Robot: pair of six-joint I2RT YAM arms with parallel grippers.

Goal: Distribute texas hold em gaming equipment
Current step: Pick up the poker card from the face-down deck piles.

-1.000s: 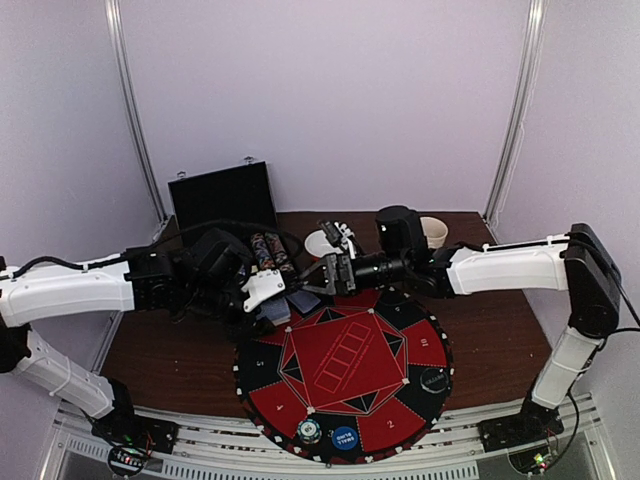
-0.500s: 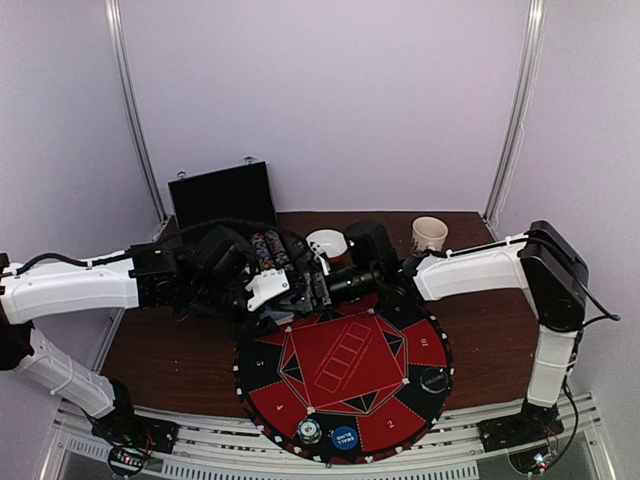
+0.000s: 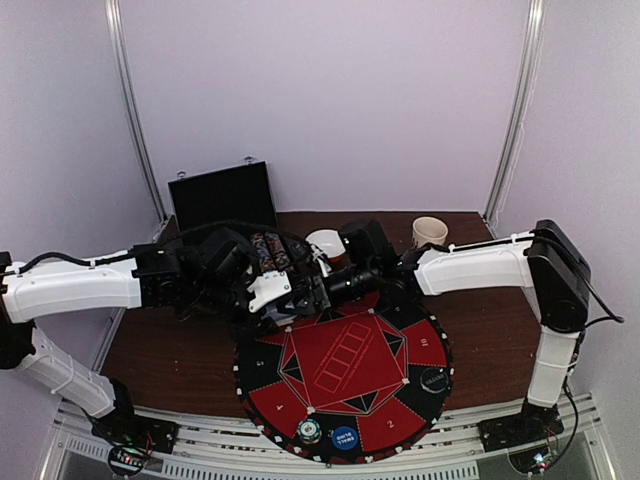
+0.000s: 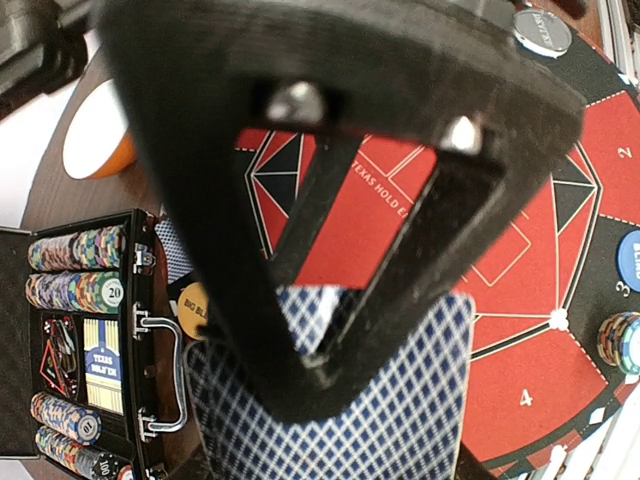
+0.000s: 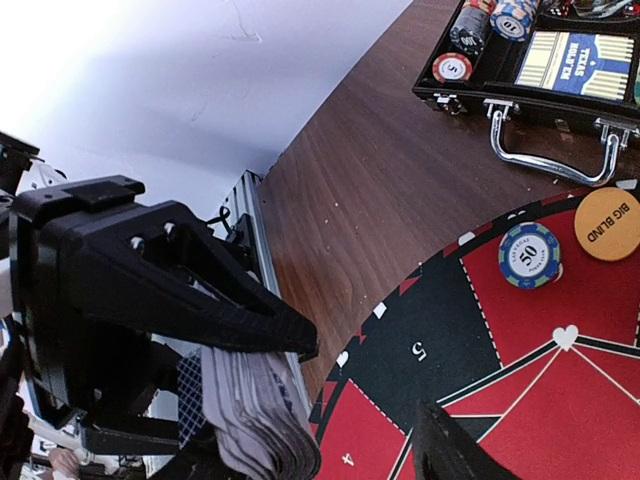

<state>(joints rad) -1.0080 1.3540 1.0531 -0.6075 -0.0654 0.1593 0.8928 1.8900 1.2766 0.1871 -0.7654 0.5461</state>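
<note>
Left gripper [image 4: 330, 350] clamps the deck [image 4: 400, 420]. Right gripper [image 3: 312, 290] is beside it, grip indeterminate. No cards dealt. Discs [image 3: 344, 437] line the mat's [image 3: 345, 365] edges; chips [image 4: 75, 247] lie in the case [image 3: 222, 198]. Judged early.

One high view, two close wrist views
The top camera looks down from high at the near edge over the whole surface [image 3: 170, 350]; each wrist camera peers close past its own jaws, and all three share the round mat [image 3: 345, 370] and open case [image 3: 222, 200]
</note>
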